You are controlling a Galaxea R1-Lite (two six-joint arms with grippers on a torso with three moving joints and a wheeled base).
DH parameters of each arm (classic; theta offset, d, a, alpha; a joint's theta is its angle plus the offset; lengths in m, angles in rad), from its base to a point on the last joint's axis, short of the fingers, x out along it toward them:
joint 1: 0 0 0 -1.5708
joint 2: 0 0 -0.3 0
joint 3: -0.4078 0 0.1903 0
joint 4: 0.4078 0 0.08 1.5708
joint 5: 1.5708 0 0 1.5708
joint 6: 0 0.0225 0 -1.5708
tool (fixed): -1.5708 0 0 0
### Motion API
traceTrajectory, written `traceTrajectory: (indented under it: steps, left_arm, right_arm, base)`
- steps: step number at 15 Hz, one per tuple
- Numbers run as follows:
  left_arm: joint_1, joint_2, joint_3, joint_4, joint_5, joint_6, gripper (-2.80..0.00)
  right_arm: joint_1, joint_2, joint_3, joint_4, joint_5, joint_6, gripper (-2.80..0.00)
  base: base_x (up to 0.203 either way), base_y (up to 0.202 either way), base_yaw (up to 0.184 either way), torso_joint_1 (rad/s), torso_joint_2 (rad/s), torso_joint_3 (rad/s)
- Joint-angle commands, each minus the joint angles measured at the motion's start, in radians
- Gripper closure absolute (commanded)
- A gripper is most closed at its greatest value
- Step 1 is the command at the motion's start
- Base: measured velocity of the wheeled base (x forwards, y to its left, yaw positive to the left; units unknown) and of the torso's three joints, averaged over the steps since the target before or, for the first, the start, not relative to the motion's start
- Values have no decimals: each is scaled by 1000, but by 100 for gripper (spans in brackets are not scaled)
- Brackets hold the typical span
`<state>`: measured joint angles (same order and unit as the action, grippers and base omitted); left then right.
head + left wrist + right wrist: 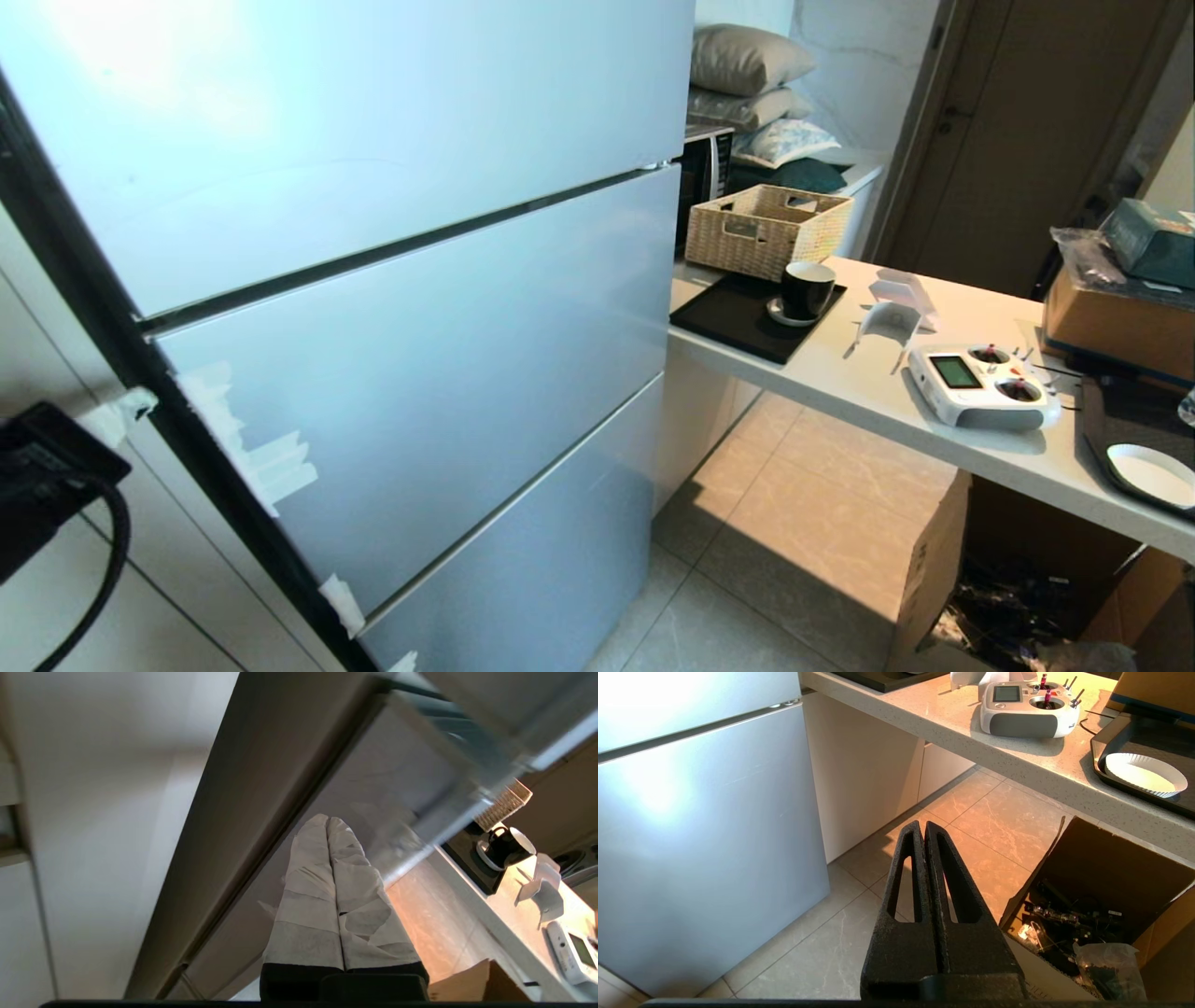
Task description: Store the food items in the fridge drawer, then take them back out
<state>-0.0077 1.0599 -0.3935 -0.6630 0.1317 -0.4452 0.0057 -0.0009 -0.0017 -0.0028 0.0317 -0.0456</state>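
The left gripper (328,823) is closed and holds nothing; its two fingers (308,896), wrapped in white tape, press together. It is close to the fridge (355,788), near the dark side edge of the fridge front. In the head view only a black part of the left arm (42,485) with a cable shows at the left border, beside that same edge.

The right gripper (924,828) is also closed and empty, its black fingers (957,891) touching along their length. It hangs above the tiled floor (999,821), between the fridge and an open cardboard box (1092,891) that stands under the desk (952,723).

The fridge is shut: the head view shows three grey door panels with dark gaps between them, and pieces of white tape (271,467) on the left edge of the middle panel. The fridge drawer is not visible, and neither the tangerine nor the apple shows in any view, so I cannot tell where they are.

On the desk, to the right of the fridge, a black tray (728,317) carries a dark cup (808,287) on a saucer. Behind it stands a wicker basket (766,229). Further right lies a white remote controller (980,385), and near the right border a second dark tray (1111,420) holds a white paper plate (1153,474). Pillows (747,61) are stacked behind the basket.
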Motion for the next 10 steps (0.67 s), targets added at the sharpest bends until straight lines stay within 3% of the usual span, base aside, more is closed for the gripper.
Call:
traceTrajectory:
  steps: [1,4,10]
  left_arm:
    - [-2,91,-14,-14,1,-16,0]
    - [-1,154,-21,-130,14,-19,0]
    - [-36,164,-20,-139,22,-20,0]
  right_arm:
    - [0,1,0,0,1,0,0]
    - [0,1,0,0,1,0,0]
    - [0,1,0,0,1,0,0]
  base:
    - [0,0,0,0,0,0]
    - [0,0,0,0,0,0]
    - [0,0,0,0,0,0]
